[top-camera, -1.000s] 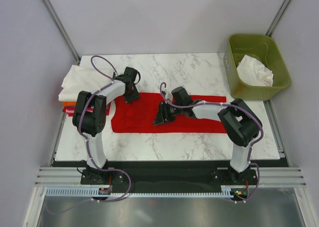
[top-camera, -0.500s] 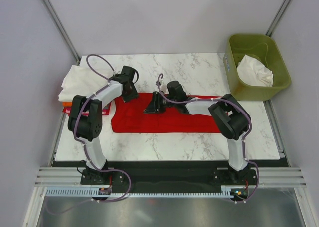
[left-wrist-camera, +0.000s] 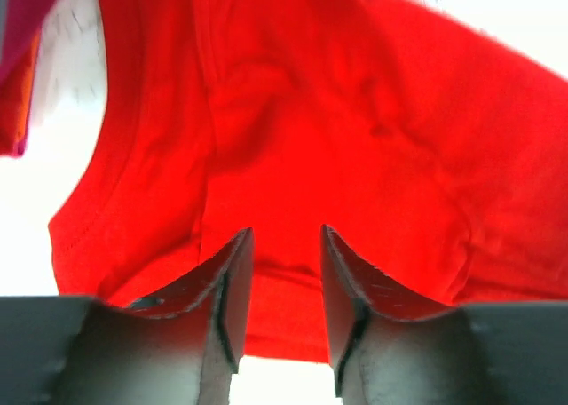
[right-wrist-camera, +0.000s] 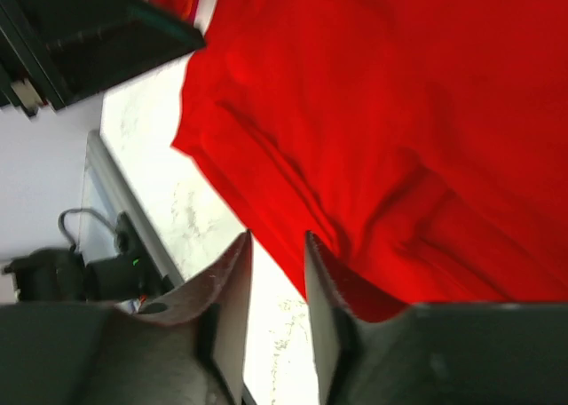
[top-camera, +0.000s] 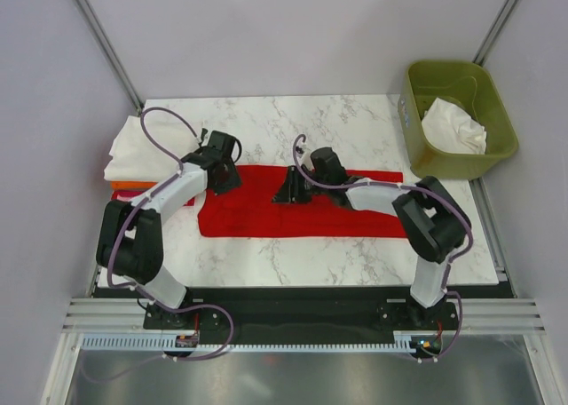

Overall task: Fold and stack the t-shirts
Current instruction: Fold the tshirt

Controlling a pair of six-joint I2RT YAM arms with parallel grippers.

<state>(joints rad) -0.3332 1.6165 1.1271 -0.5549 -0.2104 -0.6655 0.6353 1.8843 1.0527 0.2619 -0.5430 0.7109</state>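
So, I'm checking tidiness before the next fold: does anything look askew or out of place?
At the left edge of the table, the white shirt sits askew on the orange shirt, which pokes out beneath, and seems to overhang the edge. A white cloth lies crumpled in the green bin.

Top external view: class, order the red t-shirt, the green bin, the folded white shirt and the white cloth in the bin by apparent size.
1. red t-shirt
2. green bin
3. folded white shirt
4. white cloth, only about half the size of the folded shirt
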